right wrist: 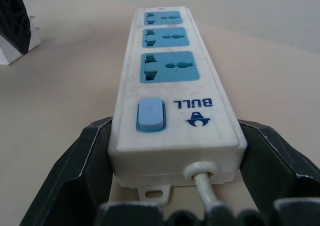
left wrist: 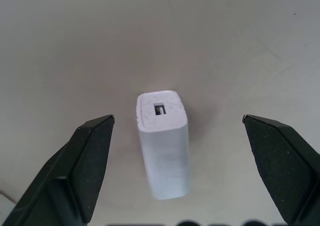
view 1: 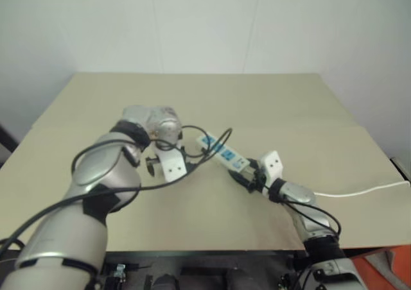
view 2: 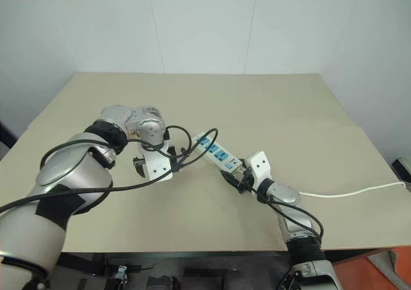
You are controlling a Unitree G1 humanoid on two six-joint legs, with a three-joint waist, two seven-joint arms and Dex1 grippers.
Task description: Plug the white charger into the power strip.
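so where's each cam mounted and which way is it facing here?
Head stereo pair: looks forward and down over both arms at the tan table.
Left wrist: points down between open left gripper fingers at the small white plastic charger block.
Right wrist: looks level along the long white blue-socketed power strip, right gripper clamping its cable end.
Shared: strip, head and right-wrist views.

- The small white plastic charger block (left wrist: 163, 145) is lying on the flat tan table (view 1: 257, 104), between the left gripper's (left wrist: 177, 156) open fingers, touching neither.
- The long white plastic power strip (right wrist: 170, 81) is lying to its right, its cable end sitting between the right gripper's (right wrist: 172, 161) fingers.
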